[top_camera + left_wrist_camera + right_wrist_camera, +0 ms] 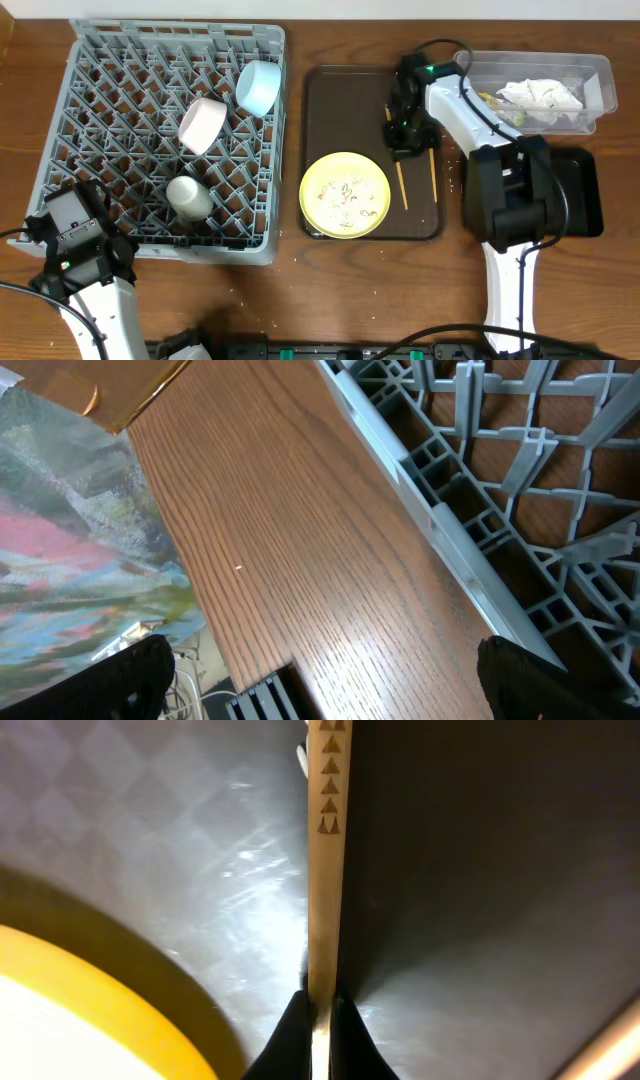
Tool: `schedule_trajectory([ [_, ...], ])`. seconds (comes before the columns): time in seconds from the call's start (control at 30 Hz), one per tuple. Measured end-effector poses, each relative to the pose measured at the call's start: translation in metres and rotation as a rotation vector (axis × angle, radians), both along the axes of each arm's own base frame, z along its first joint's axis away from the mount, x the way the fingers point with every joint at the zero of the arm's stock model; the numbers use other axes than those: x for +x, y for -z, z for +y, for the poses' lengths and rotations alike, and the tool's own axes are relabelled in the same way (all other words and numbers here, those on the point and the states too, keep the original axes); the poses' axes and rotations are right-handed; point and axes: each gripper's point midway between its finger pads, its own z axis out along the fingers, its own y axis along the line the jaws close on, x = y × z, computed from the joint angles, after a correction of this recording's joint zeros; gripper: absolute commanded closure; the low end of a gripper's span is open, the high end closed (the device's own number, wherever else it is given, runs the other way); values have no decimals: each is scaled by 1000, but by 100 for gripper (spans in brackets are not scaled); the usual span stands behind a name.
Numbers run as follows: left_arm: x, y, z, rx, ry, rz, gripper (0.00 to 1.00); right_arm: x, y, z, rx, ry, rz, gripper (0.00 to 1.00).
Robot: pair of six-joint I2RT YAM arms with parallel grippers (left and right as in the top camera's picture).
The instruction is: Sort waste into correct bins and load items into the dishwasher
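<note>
My right gripper (pixel 405 142) is down on the brown serving tray (pixel 330 110), shut on one wooden chopstick (pixel 325 870) that runs straight out from its fingertips (pixel 296 1025). A second chopstick (pixel 434 175) lies beside it on the tray. The pale yellow plate (pixel 345 194), scattered with crumbs, sits at the tray's near left. In the grey dishwasher rack (pixel 110 90) rest the light blue bowl (pixel 258 87), the pinkish-white bowl (pixel 202 124) and the cream cup (pixel 189 196). My left gripper (pixel 325 690) hangs open and empty over bare table by the rack's edge (pixel 480 520).
A clear tub (pixel 600 85) at the back right holds a crumpled white napkin (pixel 540 97) and a small yellowish scrap (pixel 486 98). A black tray (pixel 585 195) lies partly under the right arm's base. Cables run along the table's front edge.
</note>
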Motion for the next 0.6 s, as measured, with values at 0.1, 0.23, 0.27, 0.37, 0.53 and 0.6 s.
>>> schedule_trajectory([
  [0.1, 0, 0, 0, 0, 0, 0, 2, -2, 0, 4, 0, -10, 0, 99],
  [0.23, 0, 0, 0, 0, 0, 0, 2, -4, 0, 10, 0, -25, 0, 99],
  [0.27, 0, 0, 0, 0, 0, 0, 2, -5, 0, 12, 0, -31, 0, 99],
  [0.37, 0, 0, 0, 0, 0, 0, 2, -7, 0, 17, 0, -41, 0, 99],
  [0.53, 0, 0, 0, 0, 0, 0, 2, -11, 0, 26, 0, -63, 0, 99],
  [0.6, 0, 0, 0, 0, 0, 0, 2, -12, 0, 29, 0, -69, 0, 99],
])
